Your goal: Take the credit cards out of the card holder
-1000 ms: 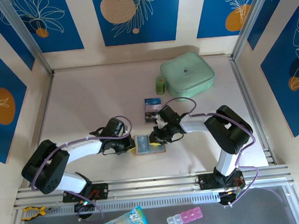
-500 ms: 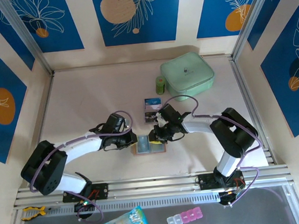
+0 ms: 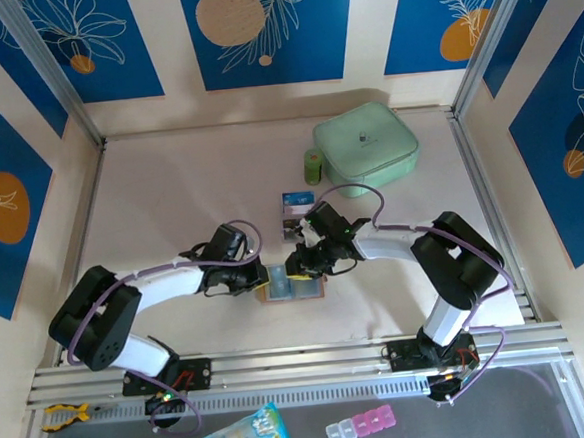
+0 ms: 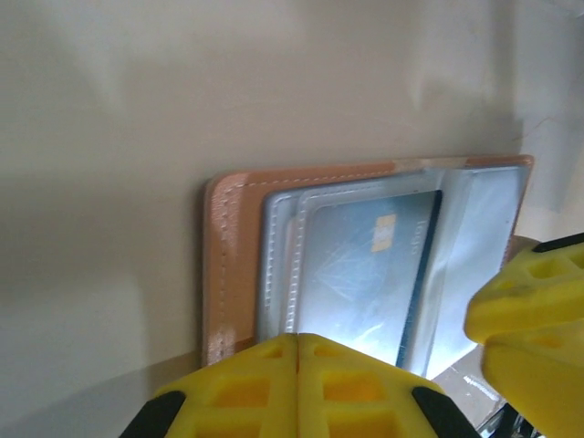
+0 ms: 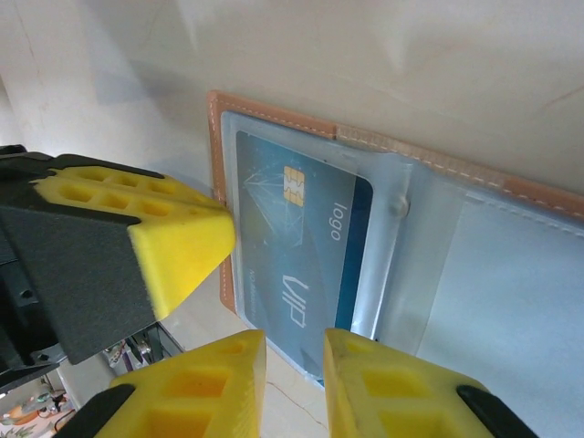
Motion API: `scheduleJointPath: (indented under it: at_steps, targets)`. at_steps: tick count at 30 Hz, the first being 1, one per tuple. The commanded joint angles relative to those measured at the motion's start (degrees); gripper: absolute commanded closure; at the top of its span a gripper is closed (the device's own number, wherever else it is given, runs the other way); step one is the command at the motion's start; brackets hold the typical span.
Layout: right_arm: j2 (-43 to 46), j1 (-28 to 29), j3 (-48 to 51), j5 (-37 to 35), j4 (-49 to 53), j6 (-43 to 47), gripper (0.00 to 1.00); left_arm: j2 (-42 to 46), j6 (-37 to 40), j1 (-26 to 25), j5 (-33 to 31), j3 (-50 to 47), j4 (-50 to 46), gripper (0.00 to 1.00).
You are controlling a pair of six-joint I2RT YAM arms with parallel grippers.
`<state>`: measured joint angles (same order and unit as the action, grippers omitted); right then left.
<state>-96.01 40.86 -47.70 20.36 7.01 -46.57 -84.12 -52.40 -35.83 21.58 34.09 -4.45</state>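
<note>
**Card's short end is lying just ahead of the right hand**

The right hand (image 5: 294,365) is hanging with its fingers a little apart and nothing between them. Its tips are stopping just short of the card holder (image 5: 274,120), which is lying spread open on the surface (image 5: 411,64). Straight ahead of those tips a blue card (image 5: 301,246) is sitting in the clear pocket, with its long axis running away from the hand and its short end nearest. The coming move, I judge, is turning on a pull straight back along that axis.

The left hand (image 4: 297,365), fingers together, is sitting at the holder's edge off to the right hand's left, probably pinning it. The right hand is looking better placed for the card.

The right wrist view is showing the card's print and its near end. The left wrist view is showing the pocket seams. The top view is showing a second card (image 3: 294,205) lying loose beyond the right hand.
</note>
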Motion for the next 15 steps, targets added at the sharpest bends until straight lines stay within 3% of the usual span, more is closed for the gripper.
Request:
scheduleJointPath:
  at_steps: [1, 15]
  targets:
    - [-1.5, 0.4, -1.6, 1.5, -0.3, -0.8, 0.76, -0.5, 0.4, 0.4, -0.2, -1.4, 0.3, 0.93]
    - [-3.7, 0.7, -2.2, 2.3, -1.7, -0.8, 0.76, -0.6, 0.5, 0.4, -0.3, -1.7, -0.3, 0.93]
